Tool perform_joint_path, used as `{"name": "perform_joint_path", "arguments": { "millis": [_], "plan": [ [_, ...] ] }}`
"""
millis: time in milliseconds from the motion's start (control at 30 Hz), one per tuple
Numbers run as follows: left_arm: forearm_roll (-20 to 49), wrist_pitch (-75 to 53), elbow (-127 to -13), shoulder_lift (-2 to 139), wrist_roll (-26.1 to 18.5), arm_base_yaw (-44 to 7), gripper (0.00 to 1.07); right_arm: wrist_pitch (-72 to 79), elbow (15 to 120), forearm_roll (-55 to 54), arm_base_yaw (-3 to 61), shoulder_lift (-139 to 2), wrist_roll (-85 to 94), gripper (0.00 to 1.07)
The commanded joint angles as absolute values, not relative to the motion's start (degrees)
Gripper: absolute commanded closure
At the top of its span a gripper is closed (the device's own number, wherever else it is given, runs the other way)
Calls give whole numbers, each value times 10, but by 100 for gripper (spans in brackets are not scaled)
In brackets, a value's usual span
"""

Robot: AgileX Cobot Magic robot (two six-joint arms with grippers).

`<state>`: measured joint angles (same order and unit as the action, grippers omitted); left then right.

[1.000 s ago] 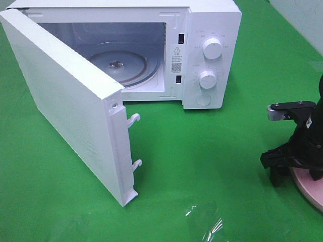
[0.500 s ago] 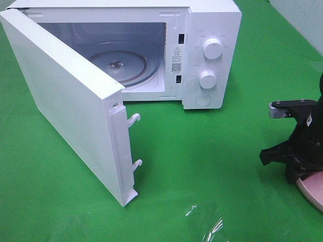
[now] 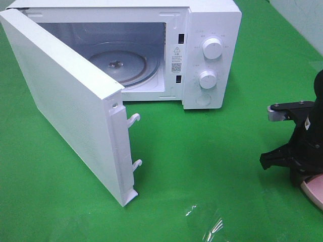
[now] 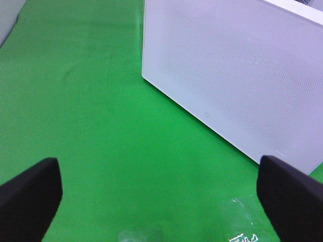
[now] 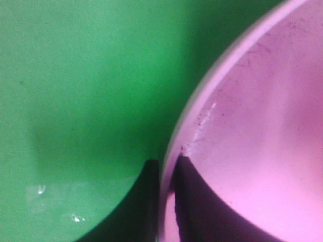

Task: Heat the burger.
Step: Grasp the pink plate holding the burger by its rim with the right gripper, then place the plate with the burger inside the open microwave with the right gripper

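Observation:
The burger is out of view in every frame. At the right edge of the exterior view my right gripper (image 3: pixel 302 177) points down at the near rim of a flat pink plate (image 3: pixel 314 189). The right wrist view shows that gripper (image 5: pixel 166 199) shut on the plate (image 5: pixel 252 131), its rim pinched between two dark fingers (image 5: pixel 141 206). The white microwave (image 3: pixel 212 55) stands at the back with its door (image 3: pixel 65 101) swung wide and the glass turntable (image 3: pixel 126 63) bare. My left gripper (image 4: pixel 161 201) is open over green cloth near the door (image 4: pixel 237 65), with nothing between its fingers.
A green cloth (image 3: pixel 212 151) covers the table. A crumpled piece of clear plastic (image 3: pixel 207 222) lies near the front edge, also seen as clear plastic (image 4: pixel 242 233) by the left gripper. The open door juts far out over the left half of the table.
My right gripper has closed on the pink plate's rim and shifted a little to the right. Less of the plate shows now. The left gripper and the microwave are as before.

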<state>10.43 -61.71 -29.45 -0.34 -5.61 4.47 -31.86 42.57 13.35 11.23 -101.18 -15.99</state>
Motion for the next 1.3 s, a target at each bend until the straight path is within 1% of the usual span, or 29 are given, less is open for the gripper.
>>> {"name": "perform_joint_path", "arguments": {
  "millis": [33,67,233,300,467,533,700,833,933,1000,1167,1233,1300],
  "plan": [
    [107,-612,-295,-12,-53,46,10,-337,421,163,120,-1005,-182,107],
    [107,-612,-295,-12,-53,46,10,-347,421,183,129,-998,-204,107],
    [107,-612,-295,-12,-53,46,10,-364,421,210,146,-983,-229,107],
    [107,-612,-295,-12,-53,46,10,-383,421,246,171,-959,-254,107],
    [107,-612,-295,-12,-53,46,10,-400,421,265,187,-944,-273,107],
    [107,-612,-295,-12,-53,46,10,-415,417,293,211,-922,-295,107],
    [107,-612,-295,-12,-53,46,10,-423,409,305,229,-907,-308,107],
    [107,-612,-295,-12,-53,46,10,-445,390,323,266,-879,-320,107],
    [107,-612,-295,-12,-53,46,10,-452,385,329,278,-867,-329,107],
    [107,-612,-295,-12,-53,46,10,-472,377,333,297,-853,-333,107],
    [107,-612,-295,-12,-53,46,10,-477,366,333,317,-838,-334,107],
    [107,-612,-295,-12,-53,46,10,-492,351,333,344,-817,-338,107],
    [107,-612,-295,-12,-53,46,10,-504,343,333,357,-810,-341,107]
  ]
}}
